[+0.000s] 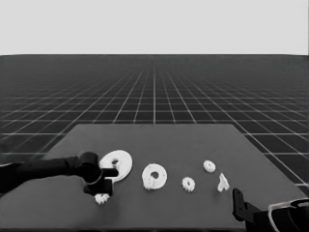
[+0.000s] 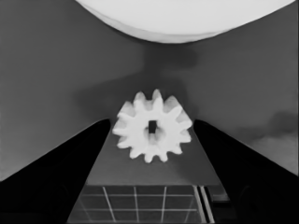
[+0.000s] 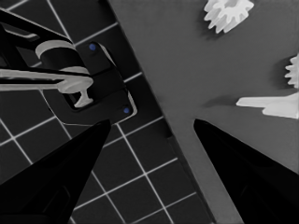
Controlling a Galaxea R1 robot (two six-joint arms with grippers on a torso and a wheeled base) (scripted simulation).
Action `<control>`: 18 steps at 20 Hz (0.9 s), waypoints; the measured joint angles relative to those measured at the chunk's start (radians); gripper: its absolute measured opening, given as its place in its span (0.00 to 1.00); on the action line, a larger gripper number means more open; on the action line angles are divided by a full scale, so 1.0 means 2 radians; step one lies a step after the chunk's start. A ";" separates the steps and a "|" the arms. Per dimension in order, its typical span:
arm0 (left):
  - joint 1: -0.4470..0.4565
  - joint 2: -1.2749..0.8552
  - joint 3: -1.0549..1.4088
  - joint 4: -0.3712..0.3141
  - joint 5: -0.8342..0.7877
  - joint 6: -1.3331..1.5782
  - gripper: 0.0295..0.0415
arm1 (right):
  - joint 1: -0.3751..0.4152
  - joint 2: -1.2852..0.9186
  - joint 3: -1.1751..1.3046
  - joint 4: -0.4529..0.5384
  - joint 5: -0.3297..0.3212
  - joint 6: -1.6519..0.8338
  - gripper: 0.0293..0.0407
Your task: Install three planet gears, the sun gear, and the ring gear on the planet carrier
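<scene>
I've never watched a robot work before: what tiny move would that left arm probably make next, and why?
Probably moving the left end effector with the small toothed gear. The gear is held between its two fingers, touched on either side, beside the larger round part. The right arm waits at the table's corner.

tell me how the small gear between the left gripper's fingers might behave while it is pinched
The gear is already pinched in the left gripper, so it likely won't roll. Its teeth may make it twist or slip as the fingers move. It looks stiff and probably light.
</scene>
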 joint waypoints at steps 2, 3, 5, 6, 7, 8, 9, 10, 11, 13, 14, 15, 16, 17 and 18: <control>0.003 0.001 -0.003 0.003 -0.002 0.001 0.75 | 0.000 0.000 0.000 0.000 0.000 0.000 0.81; 0.003 0.001 -0.003 0.003 -0.002 0.001 0.75 | 0.000 0.000 0.000 0.000 0.000 0.000 0.81; 0.004 0.001 -0.004 0.004 -0.002 0.002 0.45 | 0.000 0.000 0.000 0.000 0.000 0.000 0.81; 0.004 0.001 -0.004 0.004 -0.003 0.002 0.15 | 0.000 0.000 0.000 0.000 0.000 0.000 0.81; 0.004 0.002 -0.004 0.004 -0.003 0.002 0.14 | 0.000 0.000 0.000 0.000 0.000 0.000 0.81; 0.004 0.002 -0.004 0.004 -0.003 0.002 0.14 | 0.000 0.000 0.000 0.000 0.000 0.000 0.81; 0.004 0.002 -0.004 0.004 -0.003 0.002 0.14 | 0.000 0.000 0.000 0.000 0.000 0.000 0.81; 0.004 0.002 -0.004 0.004 -0.003 0.002 0.14 | 0.000 0.000 0.000 0.000 0.000 0.000 0.81; 0.004 0.002 -0.004 0.004 -0.003 0.002 0.14 | 0.000 0.000 0.000 0.000 0.000 0.000 0.81; 0.004 0.002 -0.004 0.004 -0.003 0.002 0.14 | 0.000 0.000 0.000 0.000 0.000 0.000 0.81; 0.004 0.002 -0.004 0.004 -0.003 0.002 0.14 | 0.000 0.000 0.000 0.000 0.000 0.000 0.81; -0.036 -0.013 0.034 -0.036 0.020 -0.014 0.14 | 0.000 0.000 0.000 0.000 0.000 0.000 0.81; -0.069 -0.019 0.052 -0.065 0.031 -0.023 0.14 | 0.000 0.000 0.000 0.000 0.000 0.000 0.81; -0.089 -0.022 0.060 -0.083 0.037 -0.026 0.14 | 0.000 0.000 0.000 0.000 0.000 0.000 0.81; -0.101 -0.023 0.063 -0.094 0.039 -0.028 0.14 | 0.000 0.000 0.000 0.000 0.000 0.000 0.81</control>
